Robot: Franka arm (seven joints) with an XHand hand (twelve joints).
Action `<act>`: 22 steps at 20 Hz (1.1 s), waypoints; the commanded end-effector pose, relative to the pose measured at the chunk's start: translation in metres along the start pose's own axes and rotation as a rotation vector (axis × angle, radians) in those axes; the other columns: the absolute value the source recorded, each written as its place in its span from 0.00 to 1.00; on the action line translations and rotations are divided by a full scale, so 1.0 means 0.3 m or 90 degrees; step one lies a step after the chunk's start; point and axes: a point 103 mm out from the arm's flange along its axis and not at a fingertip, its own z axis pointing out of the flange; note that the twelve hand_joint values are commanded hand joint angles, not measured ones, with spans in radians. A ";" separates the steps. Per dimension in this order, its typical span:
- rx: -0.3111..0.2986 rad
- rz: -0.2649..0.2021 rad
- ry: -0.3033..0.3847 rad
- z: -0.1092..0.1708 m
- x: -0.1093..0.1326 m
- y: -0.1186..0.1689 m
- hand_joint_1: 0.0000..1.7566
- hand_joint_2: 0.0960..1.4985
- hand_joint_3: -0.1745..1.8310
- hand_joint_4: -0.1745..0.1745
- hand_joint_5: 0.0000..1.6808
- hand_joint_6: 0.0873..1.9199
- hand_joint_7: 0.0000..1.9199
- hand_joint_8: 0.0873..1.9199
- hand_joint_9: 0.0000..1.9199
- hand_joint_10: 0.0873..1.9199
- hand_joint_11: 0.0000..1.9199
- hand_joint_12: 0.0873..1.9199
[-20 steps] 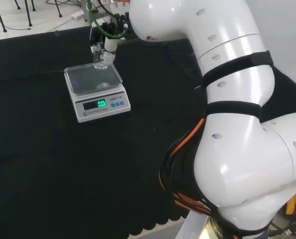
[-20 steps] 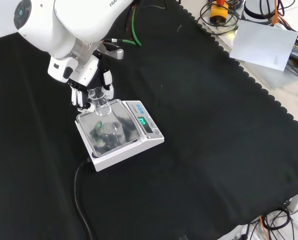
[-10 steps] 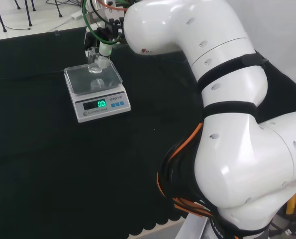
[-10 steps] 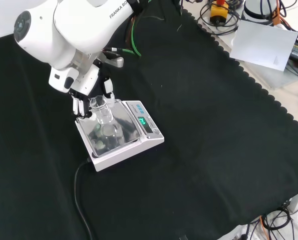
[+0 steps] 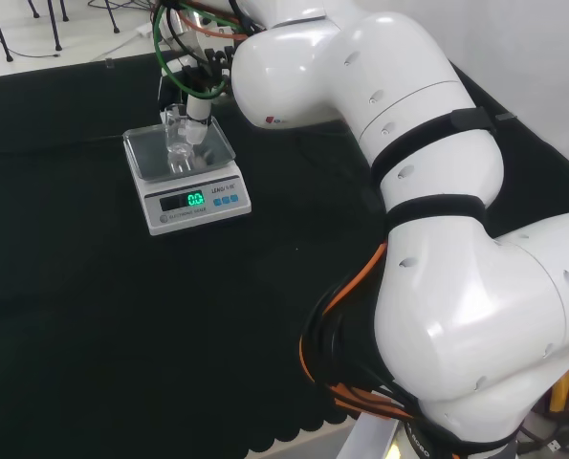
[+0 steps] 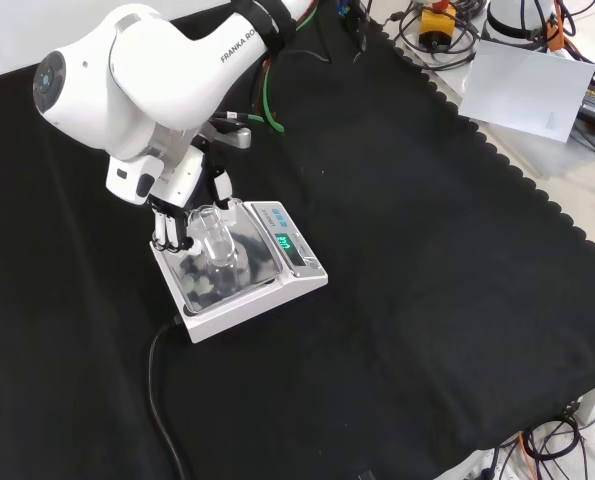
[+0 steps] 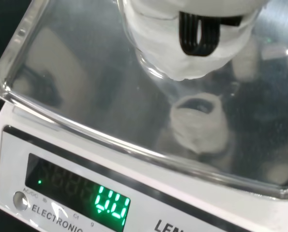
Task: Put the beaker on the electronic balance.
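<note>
The robot hand (image 6: 182,205) is curled round the clear beaker (image 6: 215,238) — held upright just over the balance's (image 6: 239,268) steel pan, near the pan's far-left part in the front view.

The black and white hand (image 6: 182,200) reaches down from the white arm link, its fingers curled round the small clear glass beaker (image 6: 214,236) over the shiny steel pan of the white electronic balance (image 6: 277,281), which sits on the black-clothed surface (image 6: 407,300).
</note>
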 end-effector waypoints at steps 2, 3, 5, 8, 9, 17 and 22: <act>0.012 -0.005 0.004 0.025 0.011 -0.010 0.86 0.71 0.00 0.00 0.62 0.44 0.50 0.47 0.59 0.58 0.77 0.01; 0.013 -0.006 0.005 0.027 0.010 -0.011 0.86 0.71 0.00 0.00 0.62 0.44 0.50 0.47 0.59 0.58 0.77 0.01; 0.025 -0.007 0.003 0.027 0.010 -0.015 0.86 0.71 0.00 0.00 0.62 0.44 0.50 0.47 0.59 0.58 0.77 0.01; 0.052 -0.009 -0.010 0.021 0.017 -0.025 0.77 0.67 0.00 0.10 0.51 0.50 0.45 0.51 0.56 0.46 0.68 0.27; 0.056 -0.011 -0.010 0.018 0.018 -0.028 0.75 0.64 0.00 0.15 0.43 0.51 0.41 0.51 0.53 0.42 0.68 0.32; 0.080 -0.038 0.005 -0.025 0.036 -0.066 0.52 0.48 0.00 0.59 0.03 0.04 0.03 0.33 0.09 0.41 0.16 0.72; 0.123 -0.045 -0.025 -0.082 0.066 -0.123 0.47 0.47 0.00 0.67 0.00 0.00 0.00 0.13 0.00 0.28 0.01 0.76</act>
